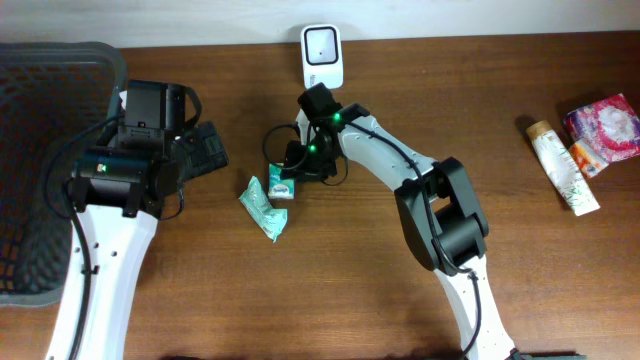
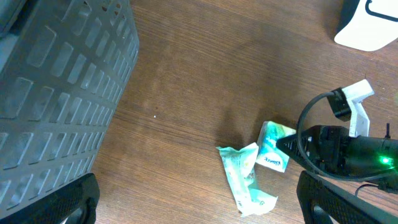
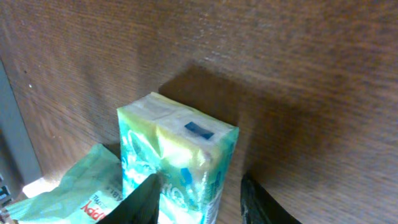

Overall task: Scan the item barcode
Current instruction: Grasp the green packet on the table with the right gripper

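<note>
The tissue pack [image 3: 177, 155] lies flat between the right gripper [image 3: 198, 194]'s jaws, parted astride it, unclamped; the left gripper [image 2: 199, 202] gapes, well apart.

Glossy plastic film wraps the tissue pack [image 3: 177, 155]; the wooden table [image 1: 340, 300] looks matt, grained.
</note>
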